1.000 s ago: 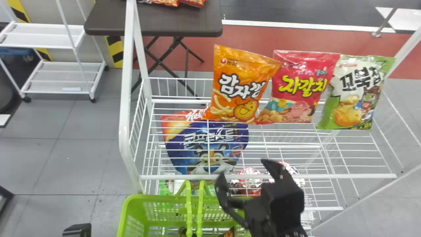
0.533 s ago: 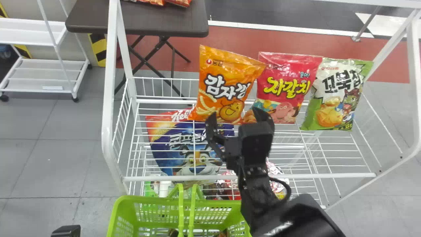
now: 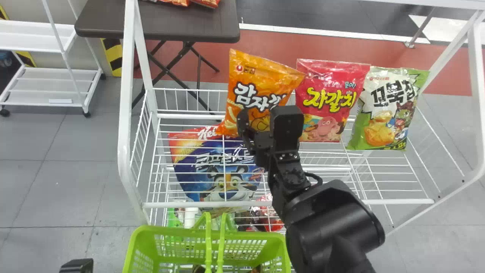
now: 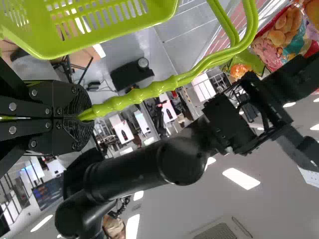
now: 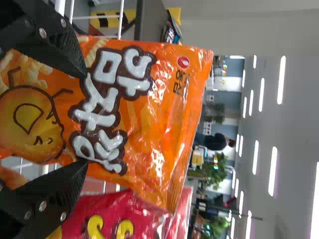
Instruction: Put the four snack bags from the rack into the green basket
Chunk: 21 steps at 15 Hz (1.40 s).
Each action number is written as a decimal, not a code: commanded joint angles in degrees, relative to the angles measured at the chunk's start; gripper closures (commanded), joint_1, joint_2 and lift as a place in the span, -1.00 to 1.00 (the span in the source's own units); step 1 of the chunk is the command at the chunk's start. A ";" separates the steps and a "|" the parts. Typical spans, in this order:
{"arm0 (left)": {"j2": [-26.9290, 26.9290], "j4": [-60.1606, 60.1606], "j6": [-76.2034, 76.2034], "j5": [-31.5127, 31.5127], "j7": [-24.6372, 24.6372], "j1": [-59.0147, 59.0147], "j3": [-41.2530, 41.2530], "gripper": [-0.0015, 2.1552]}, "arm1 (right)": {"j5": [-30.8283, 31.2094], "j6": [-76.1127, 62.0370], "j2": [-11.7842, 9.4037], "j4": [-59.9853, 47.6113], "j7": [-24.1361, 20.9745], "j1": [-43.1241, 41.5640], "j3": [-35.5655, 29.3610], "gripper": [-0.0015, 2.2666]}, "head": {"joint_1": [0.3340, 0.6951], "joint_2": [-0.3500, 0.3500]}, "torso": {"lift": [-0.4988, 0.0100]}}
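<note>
Orange snack bag [image 3: 261,76] stands upright on the rack [image 3: 170,205]; red bag [image 3: 322,79] and green bag [image 3: 379,113] stand toward three o'clock. Right gripper [image 5: 82,119]: jaws released, spread across the orange bag's front, presumably to close from both sides. Left gripper [image 4: 82,117]: clenched on the handle [image 4: 132,97], probably steadying the green basket [image 3: 250,237], toward seven o'clock, for loading.
</note>
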 commanded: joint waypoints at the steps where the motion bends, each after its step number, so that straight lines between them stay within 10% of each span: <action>1: 0.03 0.19 0.00 0.09 -0.09 0.00 0.06 0.53 | -0.52 3.98 -0.04 -1.19 2.30 -0.18 -0.43 0.72 | 1.00 -0.31 | 0.93; 15: -0.24 -0.25 0.00 -0.26 0.35 0.17 -0.03 0.53 | 7.83 7.32 -1.10 -25.62 6.26 17.05 -1.75 0.96 | 1.00 -0.30 | 0.93; 21: -0.41 0.19 0.18 -0.79 1.05 -0.62 0.06 0.53 | 8.71 28.94 -6.81 -47.95 8.80 35.42 -3.94 0.96 | 1.00 -0.53 | 0.93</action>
